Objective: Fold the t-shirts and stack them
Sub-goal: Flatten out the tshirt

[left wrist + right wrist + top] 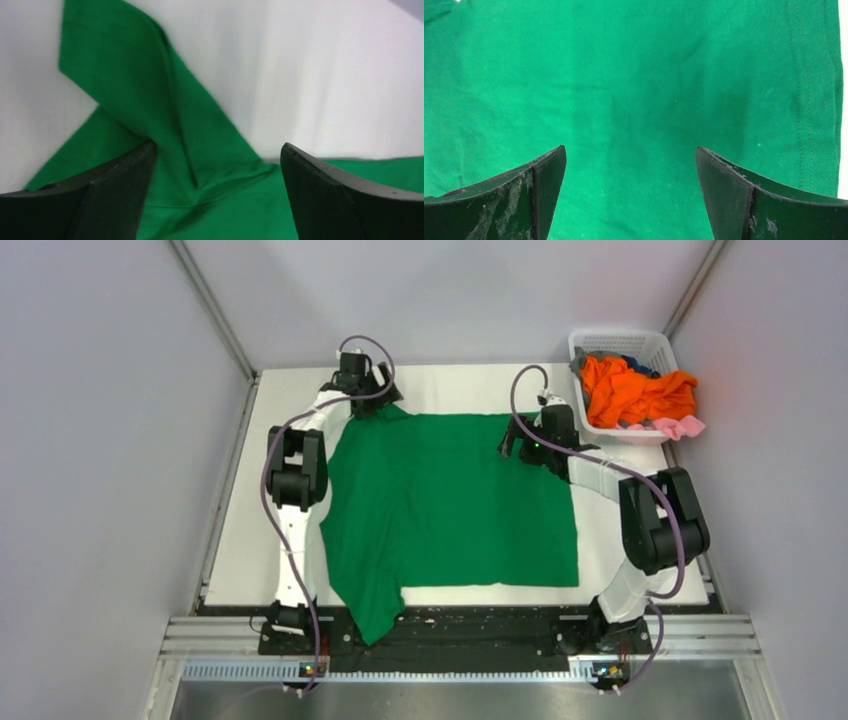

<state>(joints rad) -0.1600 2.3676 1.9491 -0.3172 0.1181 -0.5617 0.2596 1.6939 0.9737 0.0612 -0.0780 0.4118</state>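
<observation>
A bright green t-shirt (450, 500) lies spread flat on the white table, one sleeve hanging over the near edge at the left. My left gripper (372, 400) is open over the shirt's far left corner, where a folded-over sleeve (150, 100) lies between its fingers (120, 185). My right gripper (520, 445) is open just above the shirt's far right part; the right wrist view shows flat green cloth (634, 100) with the hem at the right. An orange t-shirt (635, 392) with pink (675, 427) and blue cloth lies in the basket.
A white lattice basket (620, 343) stands at the far right corner of the table (250, 530). Grey enclosure walls stand on both sides and behind. A black rail runs along the near edge.
</observation>
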